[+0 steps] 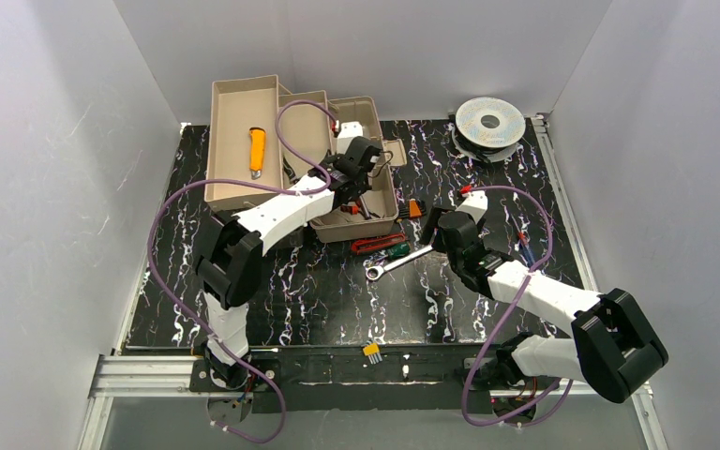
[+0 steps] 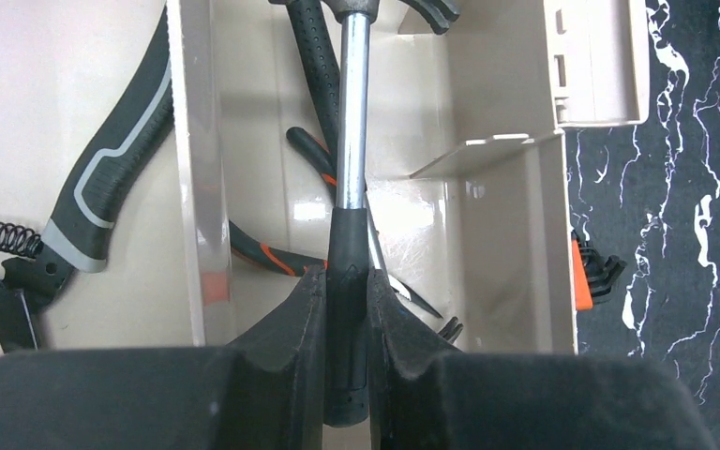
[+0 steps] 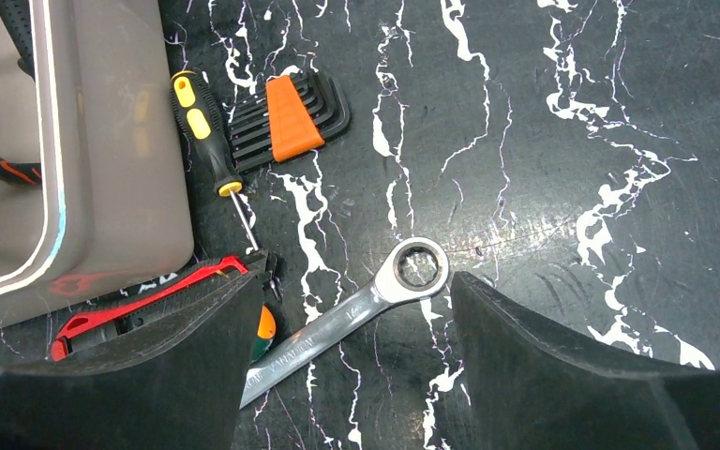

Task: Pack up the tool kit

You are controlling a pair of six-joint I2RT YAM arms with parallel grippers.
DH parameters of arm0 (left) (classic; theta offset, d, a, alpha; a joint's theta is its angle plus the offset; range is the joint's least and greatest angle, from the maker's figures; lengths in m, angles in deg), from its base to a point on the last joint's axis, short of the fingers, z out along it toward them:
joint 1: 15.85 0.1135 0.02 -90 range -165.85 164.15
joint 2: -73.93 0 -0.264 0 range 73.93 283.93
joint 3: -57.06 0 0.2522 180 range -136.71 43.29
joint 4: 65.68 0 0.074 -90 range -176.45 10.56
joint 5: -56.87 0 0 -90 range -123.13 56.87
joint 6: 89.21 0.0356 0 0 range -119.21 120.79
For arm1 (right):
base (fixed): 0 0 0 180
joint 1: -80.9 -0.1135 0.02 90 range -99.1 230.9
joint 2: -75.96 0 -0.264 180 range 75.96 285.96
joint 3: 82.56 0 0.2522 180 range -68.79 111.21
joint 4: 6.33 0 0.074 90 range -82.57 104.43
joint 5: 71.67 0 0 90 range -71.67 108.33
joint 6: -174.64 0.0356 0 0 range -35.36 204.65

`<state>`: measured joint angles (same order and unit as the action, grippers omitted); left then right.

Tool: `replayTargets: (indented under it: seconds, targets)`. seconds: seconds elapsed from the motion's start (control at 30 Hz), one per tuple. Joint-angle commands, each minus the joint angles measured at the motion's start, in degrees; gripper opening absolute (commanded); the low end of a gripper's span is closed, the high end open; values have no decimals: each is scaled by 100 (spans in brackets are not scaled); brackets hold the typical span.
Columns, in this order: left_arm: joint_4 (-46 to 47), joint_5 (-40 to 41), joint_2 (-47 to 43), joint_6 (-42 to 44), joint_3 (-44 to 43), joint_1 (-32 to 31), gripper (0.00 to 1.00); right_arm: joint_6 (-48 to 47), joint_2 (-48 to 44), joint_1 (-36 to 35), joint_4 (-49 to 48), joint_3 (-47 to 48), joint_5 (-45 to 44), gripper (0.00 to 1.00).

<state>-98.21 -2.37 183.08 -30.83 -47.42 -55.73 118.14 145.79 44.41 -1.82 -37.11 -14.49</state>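
The toolbox (image 1: 230, 141) is set far left on the table (image 1: 337, 300). The knife (image 1: 257, 150) is laid in its left tray, and the hammer (image 2: 352, 141) is found over the pliers (image 2: 272, 255) in its right part. The wrench (image 1: 398, 262) is laid before it, the spool (image 1: 489, 120) in the far right corner.

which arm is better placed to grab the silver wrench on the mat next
Right. Its open fingers hang over the wrench, which lies between them in the wrist view. The left fingers are shut on the hammer handle in the toolbox, so that arm is busy.

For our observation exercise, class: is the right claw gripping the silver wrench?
No, the right claw stands open, and the wrench lies flat on the table below it.
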Motion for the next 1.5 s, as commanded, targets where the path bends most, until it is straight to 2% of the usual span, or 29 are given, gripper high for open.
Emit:
replayTargets:
  seconds: [0.0,0.1,0.17,0.27,0.4,0.57,0.63,0.77,1.1,1.23,1.47]
  targets:
    - [81,109,-39,200,-111,78,11,100,30,20,-74,100,-102,80]
    - [67,-155,-84,294,-144,96,47,107,45,19,-72,102,-102,80]
    - [142,-441,-220,460,-124,98,59,105,56,22,-76,107,-102,80]
    - [273,-956,-511,727,-25,91,72,98,74,29,-68,119,-104,79]
    - [137,-1735,-962,1138,34,86,84,43,105,29,-83,141,-57,78]
    - [81,-2665,-1747,1414,560,88,91,-43,43,28,-121,123,-11,77]
    - [156,-2974,-2129,1499,943,74,98,-68,19,30,-159,103,-14,77]
    - [470,-3518,-2849,1551,1861,2,98,-196,23,30,-249,84,186,76]
    - [757,-2920,-3868,1501,3355,-167,98,-238,145,28,-336,120,377,75]
    - [728,-2698,-3771,1576,3621,-177,98,-265,96,28,-397,83,304,75]
    - [428,-2313,-3017,1586,3354,-177,98,-308,195,28,-419,133,378,75]
